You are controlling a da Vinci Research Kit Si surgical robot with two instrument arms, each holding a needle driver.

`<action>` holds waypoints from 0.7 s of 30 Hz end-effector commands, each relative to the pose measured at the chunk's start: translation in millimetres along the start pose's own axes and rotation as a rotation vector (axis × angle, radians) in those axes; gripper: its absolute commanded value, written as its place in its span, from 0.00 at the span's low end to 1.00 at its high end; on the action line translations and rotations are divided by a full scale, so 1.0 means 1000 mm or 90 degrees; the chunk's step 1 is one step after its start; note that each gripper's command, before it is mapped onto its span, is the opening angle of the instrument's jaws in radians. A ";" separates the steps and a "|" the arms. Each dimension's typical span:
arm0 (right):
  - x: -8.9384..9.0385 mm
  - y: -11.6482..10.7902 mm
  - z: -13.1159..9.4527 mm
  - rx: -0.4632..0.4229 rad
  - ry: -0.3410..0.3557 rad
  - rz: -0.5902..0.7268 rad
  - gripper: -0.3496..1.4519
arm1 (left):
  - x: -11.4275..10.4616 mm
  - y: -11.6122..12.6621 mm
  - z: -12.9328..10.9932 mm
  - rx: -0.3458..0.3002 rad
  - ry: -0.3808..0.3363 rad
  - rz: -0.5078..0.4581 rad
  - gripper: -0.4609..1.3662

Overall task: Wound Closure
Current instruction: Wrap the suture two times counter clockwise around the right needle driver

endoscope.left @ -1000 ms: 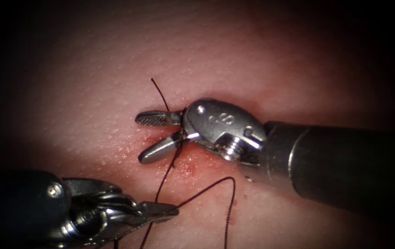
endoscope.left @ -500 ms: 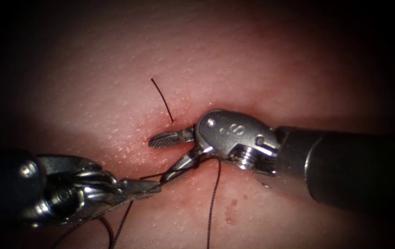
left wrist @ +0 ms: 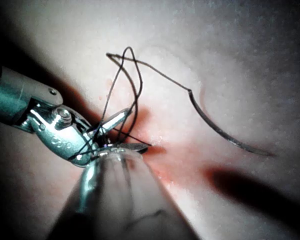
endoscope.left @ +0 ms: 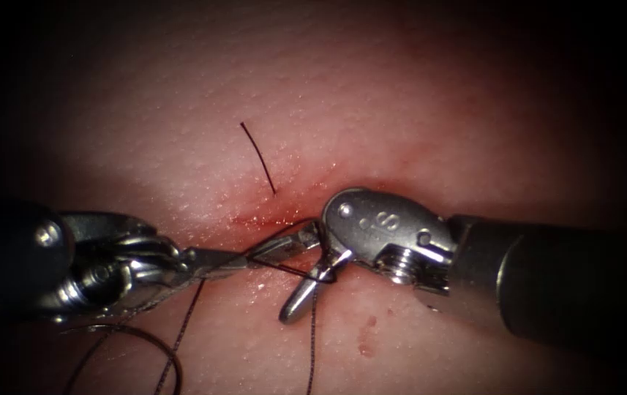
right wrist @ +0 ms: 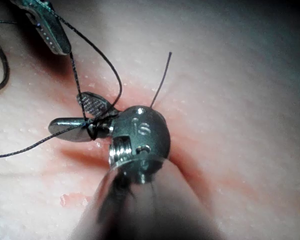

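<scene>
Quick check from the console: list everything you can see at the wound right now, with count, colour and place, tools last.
Tissue: one piece, pale pink, under everything.
Cut: one, reddish line, just above the tool tips in the endoscope view.
Red fluid: a few small spots, below the right tool.
Thread: one dark strand, looped about the right tool's jaws and trailing down.
Cut end of thread: one, dark, sticking up out of the tissue above the cut.
Needle: one, dark, curved, lying free on the tissue, held by neither tool.
Left tool: one, silver, jaws shut on the thread.
Right tool: one, silver, jaws open with thread across them.
</scene>
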 end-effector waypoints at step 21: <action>0.0011 -0.0016 -0.0019 -0.018 0.202 0.024 0.43 | -0.0012 0.0017 0.0036 -0.034 -0.003 0.000 0.06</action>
